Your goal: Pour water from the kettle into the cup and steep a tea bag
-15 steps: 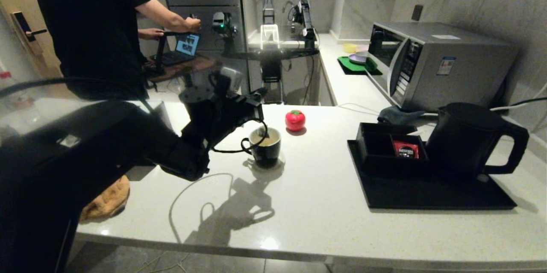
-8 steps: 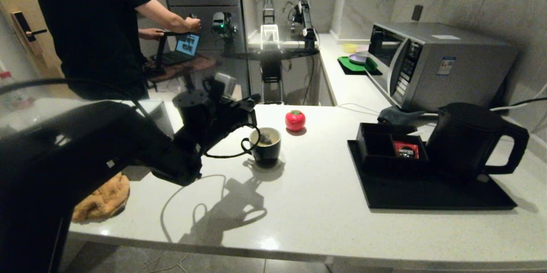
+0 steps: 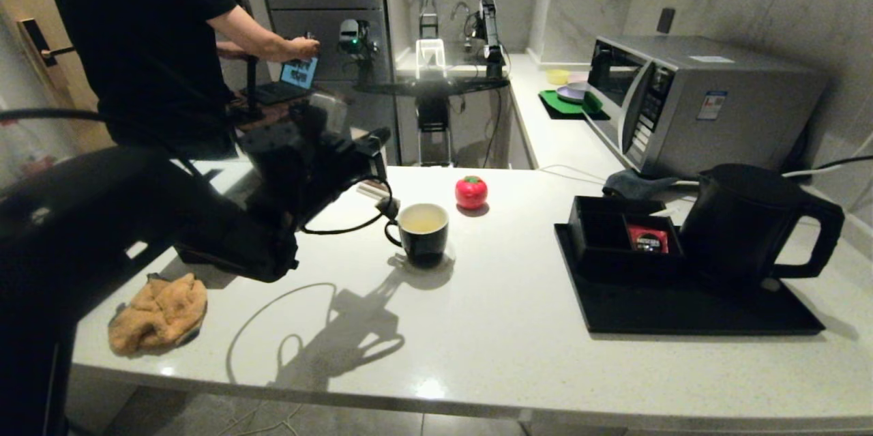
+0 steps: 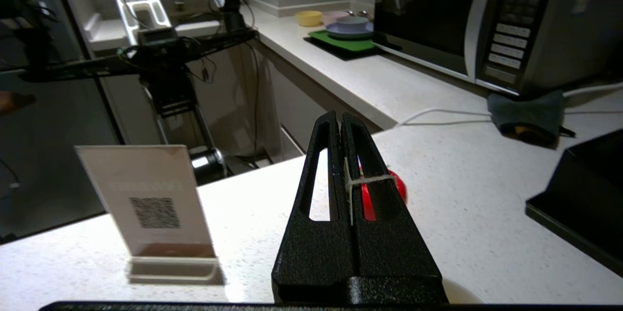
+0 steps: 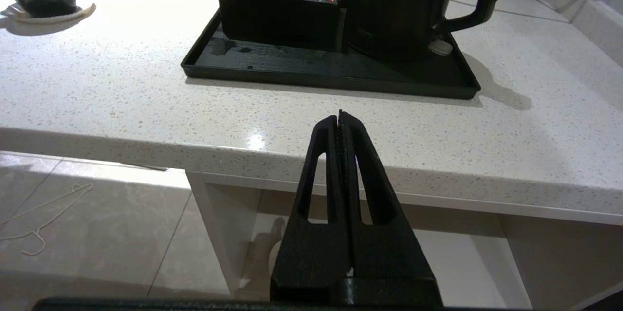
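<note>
The black cup (image 3: 423, 238) stands mid-counter with pale yellowish water (image 3: 423, 219) in it; no tea bag shows inside. My left gripper (image 3: 383, 133) hovers up and left of the cup, shut on the tea bag's white string (image 4: 362, 182), which loops over one finger (image 4: 377, 194). A small dark thing (image 3: 386, 204) hanging beside the cup's handle looks like the tea bag. The black kettle (image 3: 743, 224) stands upright on the black tray (image 3: 682, 316) at the right. My right gripper (image 5: 339, 115) is parked low before the counter's front edge, shut and empty.
A red tomato-shaped object (image 3: 470, 192) sits behind the cup. A black compartment box (image 3: 600, 235) holding a red sachet (image 3: 646, 238) shares the tray. An orange cloth (image 3: 158, 313) lies front left. A QR sign (image 4: 146, 199), a microwave (image 3: 696, 105) and a person (image 3: 143, 47) are behind.
My left gripper has drawn back up and to the left, away from the cup. The tea bag that sat in the cup has come out with it.
</note>
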`<state>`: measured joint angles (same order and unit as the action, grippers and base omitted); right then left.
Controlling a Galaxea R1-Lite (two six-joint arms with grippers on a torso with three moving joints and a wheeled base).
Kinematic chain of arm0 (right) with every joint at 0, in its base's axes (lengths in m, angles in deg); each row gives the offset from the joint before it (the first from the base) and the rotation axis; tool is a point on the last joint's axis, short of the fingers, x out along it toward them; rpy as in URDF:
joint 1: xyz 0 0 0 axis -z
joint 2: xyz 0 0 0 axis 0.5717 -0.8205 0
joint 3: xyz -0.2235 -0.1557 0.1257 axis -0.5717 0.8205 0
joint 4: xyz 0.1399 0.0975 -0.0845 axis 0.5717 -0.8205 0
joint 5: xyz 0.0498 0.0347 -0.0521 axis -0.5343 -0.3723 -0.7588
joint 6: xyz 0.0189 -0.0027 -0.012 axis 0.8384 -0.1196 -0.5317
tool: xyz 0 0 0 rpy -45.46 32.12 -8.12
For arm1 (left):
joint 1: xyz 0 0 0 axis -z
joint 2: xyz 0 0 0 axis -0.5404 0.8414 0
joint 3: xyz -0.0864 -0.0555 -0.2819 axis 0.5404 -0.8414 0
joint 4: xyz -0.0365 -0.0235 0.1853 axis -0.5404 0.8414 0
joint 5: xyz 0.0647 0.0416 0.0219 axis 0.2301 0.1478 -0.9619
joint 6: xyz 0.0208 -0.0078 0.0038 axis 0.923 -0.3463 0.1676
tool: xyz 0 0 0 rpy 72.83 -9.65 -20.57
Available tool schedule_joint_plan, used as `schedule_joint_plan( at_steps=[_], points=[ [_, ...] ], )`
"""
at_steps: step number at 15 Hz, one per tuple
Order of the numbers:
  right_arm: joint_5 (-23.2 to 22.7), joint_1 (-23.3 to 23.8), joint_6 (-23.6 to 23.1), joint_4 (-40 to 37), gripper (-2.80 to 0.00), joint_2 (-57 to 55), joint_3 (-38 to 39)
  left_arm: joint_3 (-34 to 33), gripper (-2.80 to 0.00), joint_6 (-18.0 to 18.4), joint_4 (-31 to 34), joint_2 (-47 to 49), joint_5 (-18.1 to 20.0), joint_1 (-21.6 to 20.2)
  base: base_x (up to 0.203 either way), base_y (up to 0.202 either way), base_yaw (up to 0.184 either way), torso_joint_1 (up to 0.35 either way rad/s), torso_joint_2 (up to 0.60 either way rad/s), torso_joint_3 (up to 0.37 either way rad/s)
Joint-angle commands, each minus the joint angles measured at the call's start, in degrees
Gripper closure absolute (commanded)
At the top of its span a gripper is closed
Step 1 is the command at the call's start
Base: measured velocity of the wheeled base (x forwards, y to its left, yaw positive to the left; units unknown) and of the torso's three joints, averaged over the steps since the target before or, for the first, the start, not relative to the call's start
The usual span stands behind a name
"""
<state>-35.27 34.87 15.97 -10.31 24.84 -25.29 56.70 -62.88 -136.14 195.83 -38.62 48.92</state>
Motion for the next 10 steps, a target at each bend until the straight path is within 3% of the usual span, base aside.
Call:
schedule_joint_plan(
  at_steps=[1, 10],
  points=[
    [0.00, 0.00, -0.03, -0.01, 0.00, -0.07, -0.02, 0.08, 0.00, -0.02, -0.42, -1.38, 0.04, -0.86, 0.000, 0.000, 0.000, 0.000, 0.00, 0.000],
    [0.00, 0.00, -0.03, -0.01, 0.00, -0.07, -0.02, 0.17, 0.00, -0.10, 2.11, -8.13, -0.04, -7.24, 0.000, 0.000, 0.000, 0.000, 0.00, 0.000]
  ],
)
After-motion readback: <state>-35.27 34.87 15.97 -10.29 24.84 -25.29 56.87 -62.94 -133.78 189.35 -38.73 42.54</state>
